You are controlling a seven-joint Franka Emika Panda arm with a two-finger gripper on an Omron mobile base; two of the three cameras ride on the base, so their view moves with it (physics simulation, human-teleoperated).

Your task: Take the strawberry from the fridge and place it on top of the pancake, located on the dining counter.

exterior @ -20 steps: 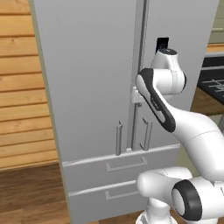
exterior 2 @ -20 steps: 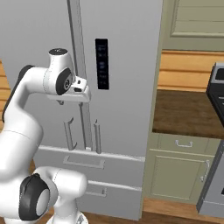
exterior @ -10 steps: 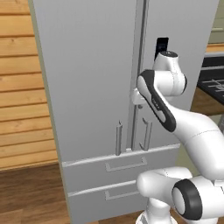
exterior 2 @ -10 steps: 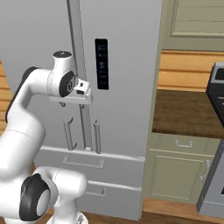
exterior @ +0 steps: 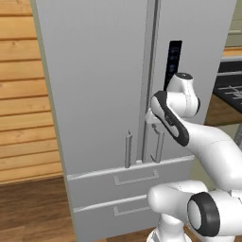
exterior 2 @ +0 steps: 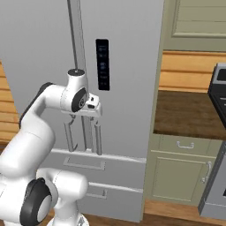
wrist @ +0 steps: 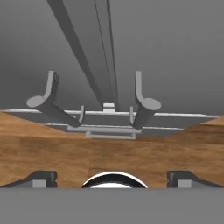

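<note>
The tall grey fridge stands in front of me with both doors closed, so the strawberry is hidden. My gripper hangs close in front of the door seam and points downward, just above the two vertical bar handles. In the hand view its dark fingertips stand wide apart, open with nothing between them, and the lower ends of both handles lie ahead. The pancake and the dining counter are out of view.
A black control panel sits on the right door. Two drawers lie below the doors, above a wood floor. A wood-plank wall is left of the fridge; a dark worktop over pale cabinets and a stove are right.
The hand has dropped a little and shifted right along the fridge front, nearer the handles. The jaws stayed open and the doors stayed closed.
</note>
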